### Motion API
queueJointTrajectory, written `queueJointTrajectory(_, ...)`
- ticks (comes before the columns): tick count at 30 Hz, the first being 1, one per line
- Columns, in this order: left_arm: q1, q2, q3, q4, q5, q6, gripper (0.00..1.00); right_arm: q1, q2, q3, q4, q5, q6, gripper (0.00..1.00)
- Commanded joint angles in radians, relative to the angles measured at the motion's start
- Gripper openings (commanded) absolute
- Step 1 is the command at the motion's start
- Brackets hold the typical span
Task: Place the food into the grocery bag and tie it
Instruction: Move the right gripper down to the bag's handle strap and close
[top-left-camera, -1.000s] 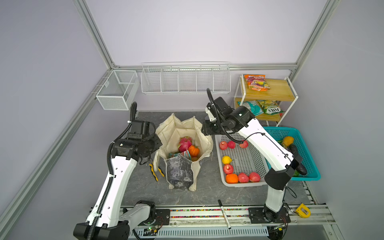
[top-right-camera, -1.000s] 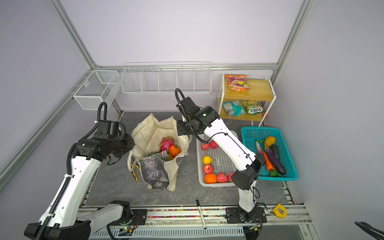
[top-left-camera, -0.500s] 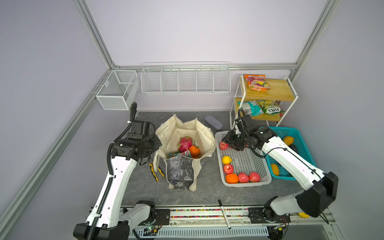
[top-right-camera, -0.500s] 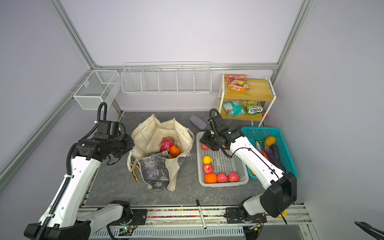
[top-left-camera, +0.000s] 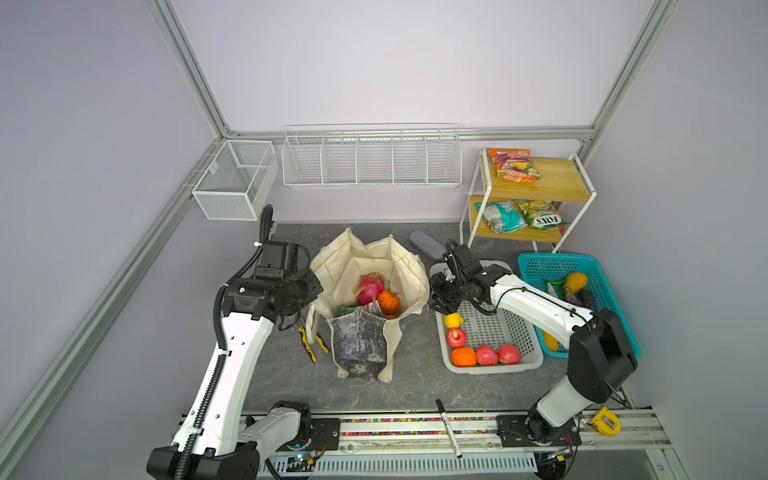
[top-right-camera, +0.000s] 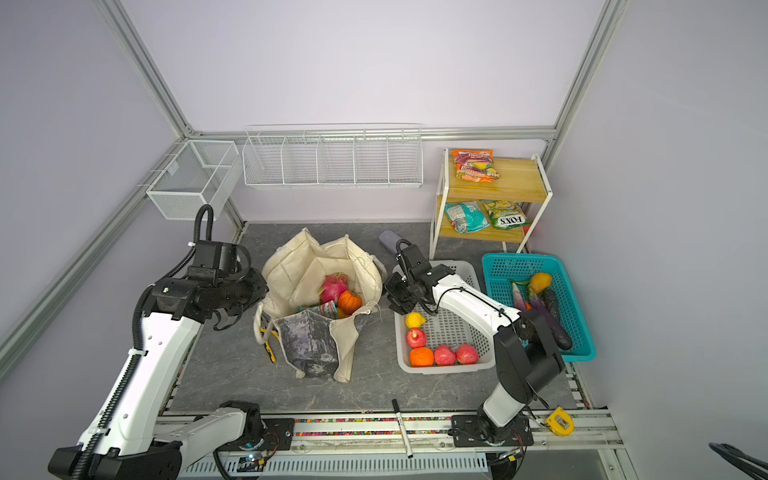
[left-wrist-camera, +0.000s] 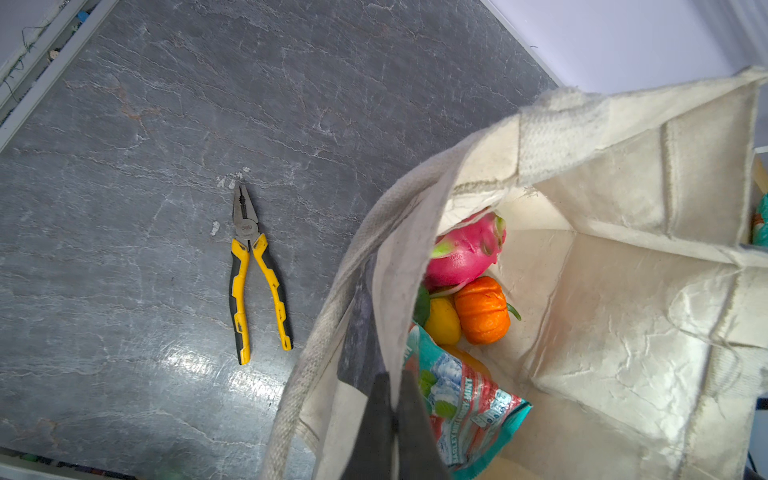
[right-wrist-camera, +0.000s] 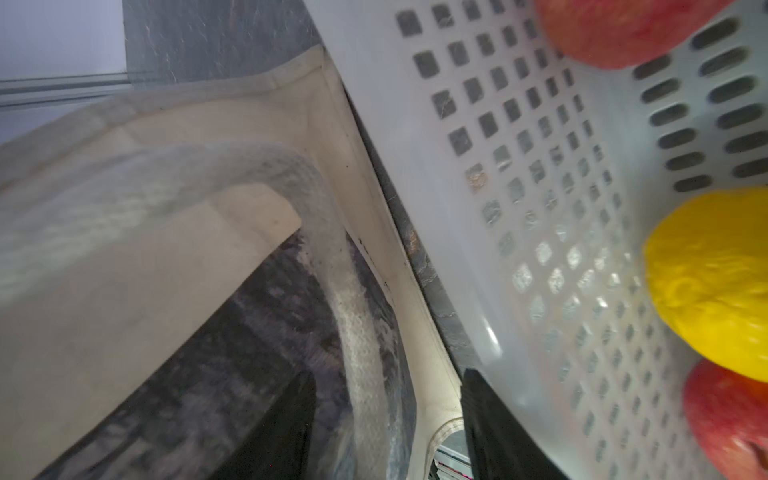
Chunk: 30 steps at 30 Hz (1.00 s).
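The cream grocery bag (top-left-camera: 365, 266) (top-right-camera: 316, 266) stands open at the table's middle. Inside lie a pink dragon fruit (top-left-camera: 370, 286), an orange pumpkin (top-left-camera: 388, 302) and a teal snack packet (left-wrist-camera: 465, 407). My left gripper (top-left-camera: 305, 299) (left-wrist-camera: 392, 411) is shut on the bag's left rim, holding the cream cloth pinched. My right gripper (top-left-camera: 440, 297) (right-wrist-camera: 386, 419) is open, low between the bag's right side and the white basket (top-left-camera: 490, 332). A bag handle (right-wrist-camera: 353, 332) runs between its jaws. A lemon (top-left-camera: 453, 321), red apples (top-left-camera: 486, 355) and an orange (top-left-camera: 463, 356) lie in that basket.
Yellow pliers (top-left-camera: 309, 343) lie left of the bag. A grey case (top-left-camera: 427, 244) sits behind it. A teal basket (top-left-camera: 536, 266) of vegetables stands at the right, a shelf (top-left-camera: 540, 183) with snack packets behind. A marker (top-left-camera: 448, 428) lies on the front rail.
My right gripper swung from the bag's far right rim out over the white basket, then came back low beside the bag's right side, jaws wider. The left gripper kept its hold.
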Motion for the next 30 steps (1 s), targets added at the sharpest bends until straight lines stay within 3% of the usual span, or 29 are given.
queueJointTrajectory(1,0.008,-0.004,0.015,-0.030,-0.015,-0.003,0.03,0.036,0.038,0.026,0.066,-0.047,0.070,0.60)
queueJointTrajectory(7,0.010,-0.006,0.015,-0.028,-0.012,-0.003,0.03,0.072,0.083,0.047,0.084,-0.046,0.082,0.66)
queueJointTrajectory(9,0.010,-0.006,0.015,-0.028,-0.010,-0.003,0.03,0.072,0.089,0.049,0.090,-0.037,0.084,0.61)
queueJointTrajectory(13,0.010,-0.007,0.017,-0.025,-0.009,-0.003,0.03,0.069,0.089,0.038,0.105,-0.019,0.088,0.40)
queueJointTrajectory(16,0.010,-0.009,0.015,-0.025,-0.009,-0.003,0.03,0.070,0.083,0.025,0.113,-0.018,0.097,0.34)
queueJointTrajectory(18,0.010,-0.012,0.011,-0.025,-0.009,-0.003,0.03,0.070,0.080,0.020,0.113,-0.014,0.098,0.35)
queueJointTrajectory(22,0.009,-0.014,0.006,-0.025,-0.007,-0.004,0.03,0.069,0.085,0.016,0.106,-0.009,0.101,0.50)
queueJointTrajectory(30,0.010,-0.020,0.004,-0.025,-0.006,-0.006,0.03,0.054,0.090,-0.016,0.153,-0.003,0.104,0.27)
